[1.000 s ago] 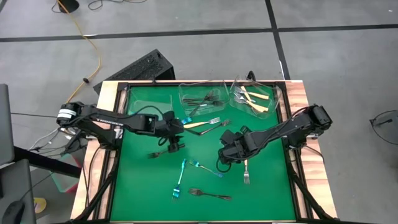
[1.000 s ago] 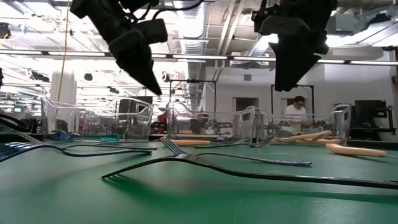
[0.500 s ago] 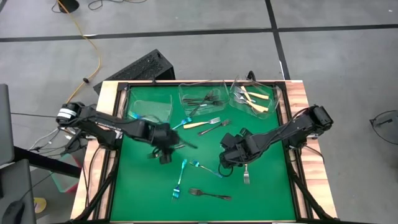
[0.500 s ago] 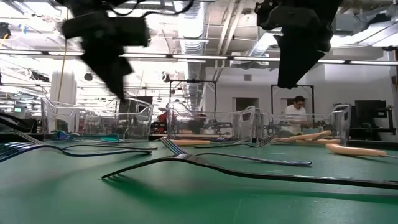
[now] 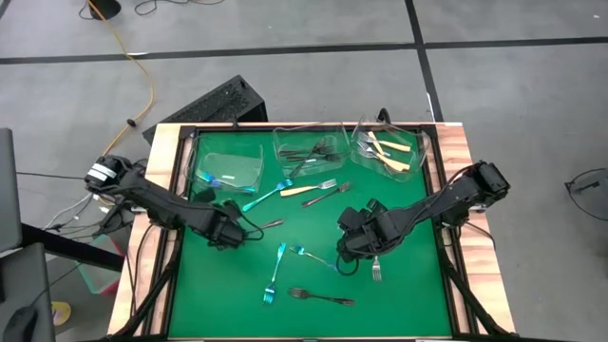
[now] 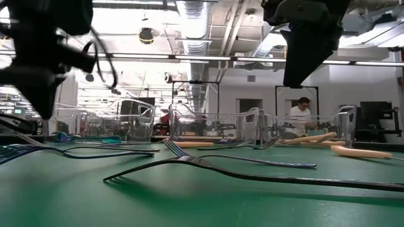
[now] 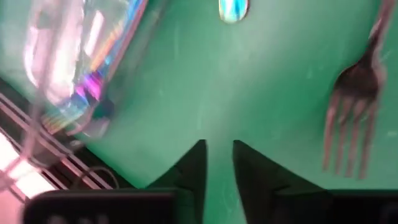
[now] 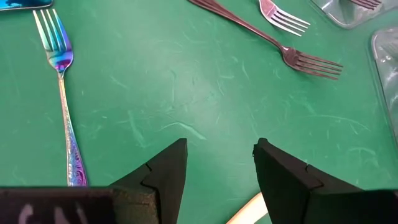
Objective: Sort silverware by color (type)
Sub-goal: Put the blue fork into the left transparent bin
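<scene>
High view: Green mat point(image 5: 218, 294) carried the work. Three clear tubs sat along the far edge. Left tub point(image 5: 231, 169) held a blue fork or two; middle tub point(image 5: 306, 145) held dark forks; right tub point(image 5: 384, 148) held cream-handled forks. Loose on the mat: a blue fork point(image 5: 267, 193) leaning at the left tub, a cream fork point(image 5: 306, 189) and a dark fork point(image 5: 329, 196) near centre, two more blue forks point(image 5: 275, 273) nearer, a dark fork point(image 5: 320, 297) nearest, and a fork point(image 5: 377, 270) under the R arm. Left gripper point(image 5: 231, 234) was low over the mat, L of centre. Right gripper point(image 5: 353, 249) hovered R of centre.

Low view: Dark forks point(image 6: 252, 173) lay flat on the near mat. Tubs stood behind. A person sat far off in the room.

Left wrist view: Fingers point(image 7: 189, 168) stood a narrow gap apart with only bare mat between them, gripping nothing. A dark fork's tines point(image 7: 349, 121) lay beside them, untouched.

Right wrist view: Fingers point(image 8: 163, 168) were spread, empty, above bare mat. A blue fork point(image 8: 60, 93) lay to one side and a cream handle end showed just by the fingers.

Status: Sort judged partly done; approx. seven forks were left loose.
</scene>
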You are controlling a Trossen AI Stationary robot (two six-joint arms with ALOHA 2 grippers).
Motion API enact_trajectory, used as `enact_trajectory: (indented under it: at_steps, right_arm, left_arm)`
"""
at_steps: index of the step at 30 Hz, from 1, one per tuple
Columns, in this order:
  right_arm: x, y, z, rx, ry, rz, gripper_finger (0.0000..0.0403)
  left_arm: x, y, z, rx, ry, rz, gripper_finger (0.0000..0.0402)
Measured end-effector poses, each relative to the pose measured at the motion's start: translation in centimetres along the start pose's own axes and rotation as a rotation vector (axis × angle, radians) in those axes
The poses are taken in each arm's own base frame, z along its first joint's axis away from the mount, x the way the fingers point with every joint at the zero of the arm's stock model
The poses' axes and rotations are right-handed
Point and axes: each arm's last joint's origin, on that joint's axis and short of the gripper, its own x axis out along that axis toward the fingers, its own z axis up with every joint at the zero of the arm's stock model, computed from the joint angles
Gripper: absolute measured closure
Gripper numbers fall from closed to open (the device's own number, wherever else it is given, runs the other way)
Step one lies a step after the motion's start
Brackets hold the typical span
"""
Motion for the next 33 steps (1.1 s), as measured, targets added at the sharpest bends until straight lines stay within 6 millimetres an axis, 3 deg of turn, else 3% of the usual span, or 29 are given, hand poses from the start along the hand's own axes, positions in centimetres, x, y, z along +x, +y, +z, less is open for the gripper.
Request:
enact_trajectory:
  at_steps: [3, 11, 22, 33]
  right_arm:
    - [0.0, 0.0, 0.0, 0.000, -0.001, 0.000, 0.0198]
    - [0.0, 0.0, 0.0, 0.002, -0.005, 0.000, 0.0198]
    - [0.0, 0.1, 0.2, 0.014, -0.015, 0.014, 0.0198]
    - [0.0, 0.1, 0.2, 0.014, -0.019, 0.011, 0.0198]
  left_arm:
    - [1.8, 0.0, -1.1, 0.008, 0.049, 0.009, 0.0390]
    - [5.1, 0.6, -3.0, -0.021, 0.067, 0.073, 0.0400]
    - [5.9, 1.5, -2.5, 0.020, 0.034, 0.141, 0.0401]
    - [6.4, 2.3, -1.3, -0.084, -0.018, 0.177, 0.0401]
